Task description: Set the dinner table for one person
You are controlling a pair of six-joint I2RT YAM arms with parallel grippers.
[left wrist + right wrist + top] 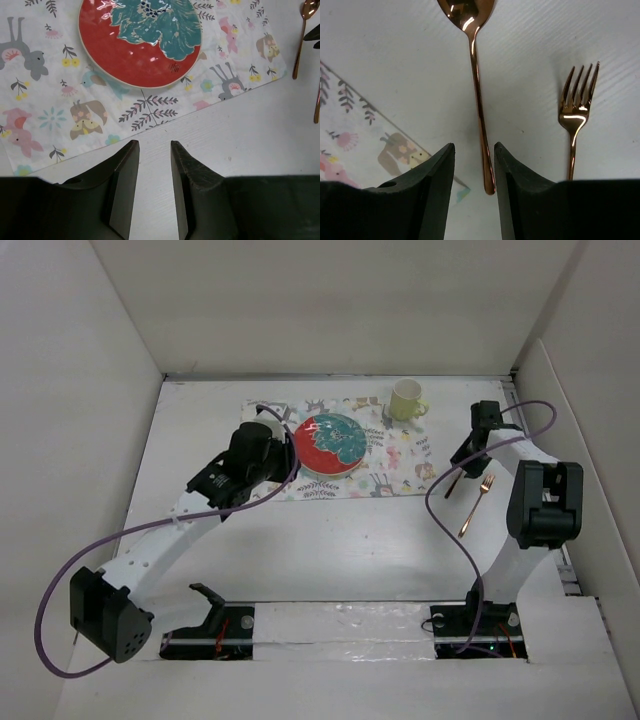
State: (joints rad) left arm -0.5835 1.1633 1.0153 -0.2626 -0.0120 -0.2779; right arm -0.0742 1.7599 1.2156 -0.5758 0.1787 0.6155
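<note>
A red plate with a teal leaf pattern (330, 445) lies on the printed cloth mat (395, 465), on the white dinner table (350, 540). A yellow-green mug (407, 400) stands at the mat's far right corner. A copper spoon (476, 90) and a copper fork (576, 112) lie on the table right of the mat. My right gripper (473, 146) is open, its jaws on either side of the spoon's handle end, above it. My left gripper (152, 145) is open and empty over bare table just off the mat's edge (150, 107), with the plate (140, 50) ahead.
White walls enclose the table on the left, back and right. A purple cable loops from each arm. The fork (477, 503) lies close to the right arm's upright link (545, 505). The spoon (301, 40) also shows at the right edge of the left wrist view.
</note>
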